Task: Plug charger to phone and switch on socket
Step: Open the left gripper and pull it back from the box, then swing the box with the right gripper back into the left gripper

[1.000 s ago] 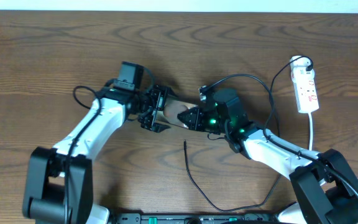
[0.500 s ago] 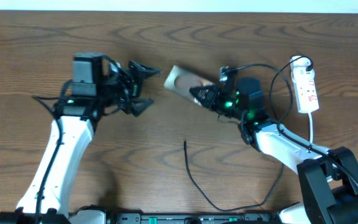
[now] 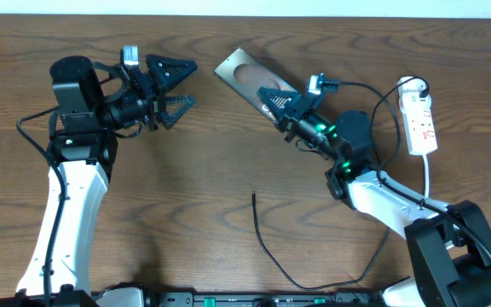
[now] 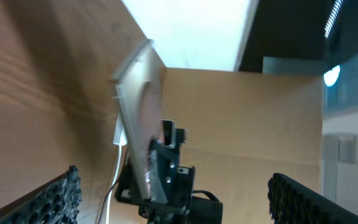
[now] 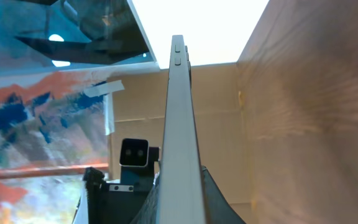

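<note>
The right pincer is clenched on one short end of the phone. The phone is held up toward the far edge of the tabletop, about midway along it, and angles away from the pincer toward the far-left corner with its brownish face up. In the right wrist view it shows edge-on as a pale strip running straight out from the fingers. Its free end is clear of the wood.

The left pincer is released, its jaws spread wide with nothing between them. It points toward the phone from the left and stands apart from it.

The charger lies near the front edge. Its plug tip rests on bare wood, well apart from the phone.

The socket lies by the right edge, lengthwise from far to near, with its white cord trailing toward the front.
</note>
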Action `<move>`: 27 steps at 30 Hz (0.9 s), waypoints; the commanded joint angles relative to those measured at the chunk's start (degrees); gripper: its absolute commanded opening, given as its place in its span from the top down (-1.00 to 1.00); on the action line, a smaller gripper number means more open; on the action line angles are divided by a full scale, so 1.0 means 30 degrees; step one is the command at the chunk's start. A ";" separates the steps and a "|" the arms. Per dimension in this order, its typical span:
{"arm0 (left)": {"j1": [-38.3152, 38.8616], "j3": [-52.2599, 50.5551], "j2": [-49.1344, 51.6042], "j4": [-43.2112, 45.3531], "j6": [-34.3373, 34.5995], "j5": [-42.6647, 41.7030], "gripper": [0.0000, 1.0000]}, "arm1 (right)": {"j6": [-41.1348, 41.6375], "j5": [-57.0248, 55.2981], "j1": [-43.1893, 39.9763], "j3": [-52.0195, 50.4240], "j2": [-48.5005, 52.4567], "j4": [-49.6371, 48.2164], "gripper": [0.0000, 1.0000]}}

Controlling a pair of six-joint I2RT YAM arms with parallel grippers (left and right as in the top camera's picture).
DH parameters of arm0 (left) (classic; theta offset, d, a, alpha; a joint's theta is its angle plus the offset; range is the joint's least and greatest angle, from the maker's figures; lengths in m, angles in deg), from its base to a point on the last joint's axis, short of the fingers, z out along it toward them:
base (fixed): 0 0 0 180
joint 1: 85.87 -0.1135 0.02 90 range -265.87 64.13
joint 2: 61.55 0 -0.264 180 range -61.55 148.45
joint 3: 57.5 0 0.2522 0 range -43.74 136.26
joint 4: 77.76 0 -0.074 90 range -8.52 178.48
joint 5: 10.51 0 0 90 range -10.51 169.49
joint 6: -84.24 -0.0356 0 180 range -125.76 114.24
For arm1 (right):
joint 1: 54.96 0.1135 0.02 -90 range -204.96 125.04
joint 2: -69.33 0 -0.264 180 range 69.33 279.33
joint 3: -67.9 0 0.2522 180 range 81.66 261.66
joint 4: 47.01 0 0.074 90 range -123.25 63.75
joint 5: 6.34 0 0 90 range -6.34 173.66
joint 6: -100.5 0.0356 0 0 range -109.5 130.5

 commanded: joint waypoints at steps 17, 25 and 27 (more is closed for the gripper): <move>-0.0029 0.0160 0.0372 0.0685 -0.2907 -0.0211 -0.86 | 0.3111 -0.2914 0.3322 0.0342 -0.0153 -0.2900 0.97; 0.0138 0.0160 0.0940 0.1107 -0.2907 0.0852 -0.86 | 0.3453 -0.4080 0.4656 0.0342 -0.0153 -0.3096 0.97; 0.0248 0.0160 0.0947 0.1122 -0.2907 0.1290 -0.85 | 0.3453 -0.4605 0.4991 0.0342 -0.0153 -0.3096 0.97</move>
